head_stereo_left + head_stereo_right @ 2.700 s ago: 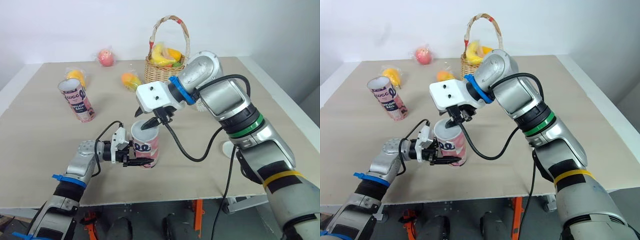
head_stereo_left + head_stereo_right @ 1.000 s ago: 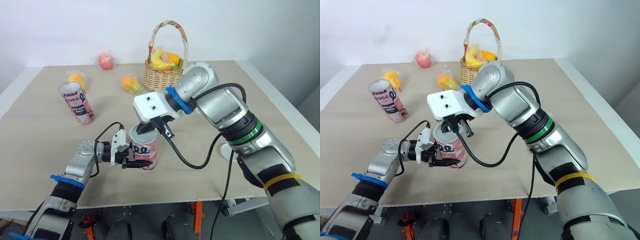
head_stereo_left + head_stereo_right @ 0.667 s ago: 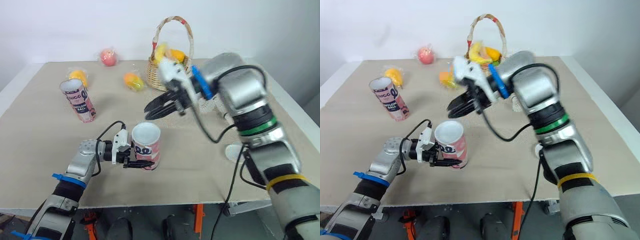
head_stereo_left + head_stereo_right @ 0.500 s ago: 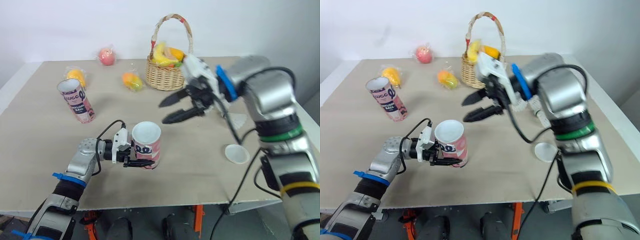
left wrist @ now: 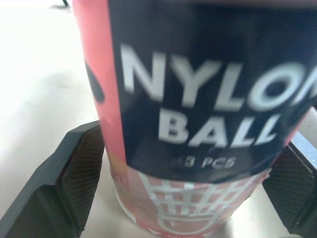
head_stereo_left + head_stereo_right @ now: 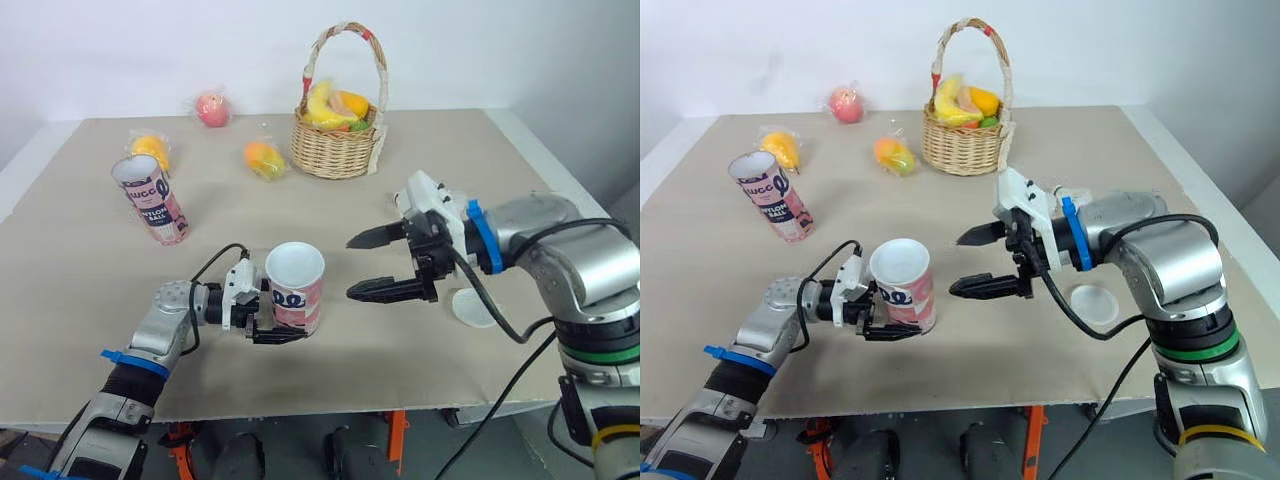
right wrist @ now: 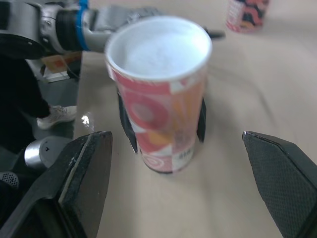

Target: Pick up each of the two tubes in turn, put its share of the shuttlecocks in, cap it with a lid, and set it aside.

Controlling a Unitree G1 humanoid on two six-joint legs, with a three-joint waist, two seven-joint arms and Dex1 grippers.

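The left pincer (image 6: 274,329) clamps the open upright tube (image 6: 294,285) near its base on the table (image 6: 90,270), the right pincer (image 6: 352,267) spread wide and empty just beside it.

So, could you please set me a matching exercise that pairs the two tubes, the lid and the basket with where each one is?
Things:
1. near tube
2. far tube
3. lid
4. basket

Places:
A. stands at the back, middle
B. gripped by the left jaws
C. lies flat, on the right
D. stands alone, on the left

Pairs: 1-B, 2-D, 3-C, 4-A
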